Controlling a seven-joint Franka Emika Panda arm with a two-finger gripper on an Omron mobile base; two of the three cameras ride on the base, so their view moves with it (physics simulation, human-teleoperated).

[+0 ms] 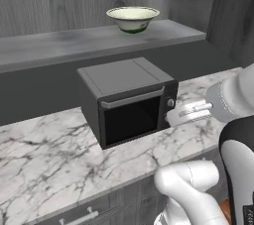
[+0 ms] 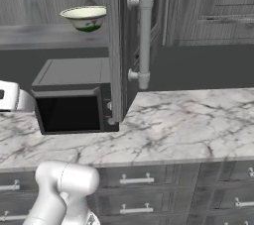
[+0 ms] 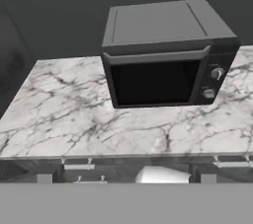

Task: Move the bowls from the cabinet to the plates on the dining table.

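One bowl (image 1: 132,19) sits near the cabinet shelf's (image 1: 59,45) back edge above the microwave (image 1: 130,100); the gripper (image 1: 191,112) hangs wide open, empty.

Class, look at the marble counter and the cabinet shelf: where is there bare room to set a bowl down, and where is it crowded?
The marble counter is bare left of the microwave and, in the right base view, right of the open cabinet door. The shelf is bare left of the bowl. It is tight right of the microwave, where the open pincer sits.
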